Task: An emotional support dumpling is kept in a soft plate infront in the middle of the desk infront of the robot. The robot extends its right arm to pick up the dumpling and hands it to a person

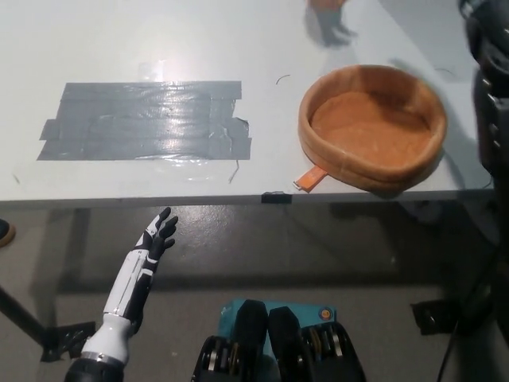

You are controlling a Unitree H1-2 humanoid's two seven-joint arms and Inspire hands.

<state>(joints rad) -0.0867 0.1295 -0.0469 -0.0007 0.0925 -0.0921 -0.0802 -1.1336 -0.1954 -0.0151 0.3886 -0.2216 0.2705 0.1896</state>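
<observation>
Brown soft plate (372, 127) on desk (159, 48); left robot hand (159, 232) spread below edge, well apart.

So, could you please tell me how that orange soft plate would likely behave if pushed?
The soft plate looks padded, with thick rounded walls, so it would probably squash rather than tip. It sits empty, so likely light, and may slide on the smooth desk.

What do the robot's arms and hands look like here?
Left arm: white shell panels with black seams, dark cuff at the bottom. Left hand: white back, black fingers. Right arm: black, bulky segments at the frame's right edge; its hand isn't in view.
</observation>
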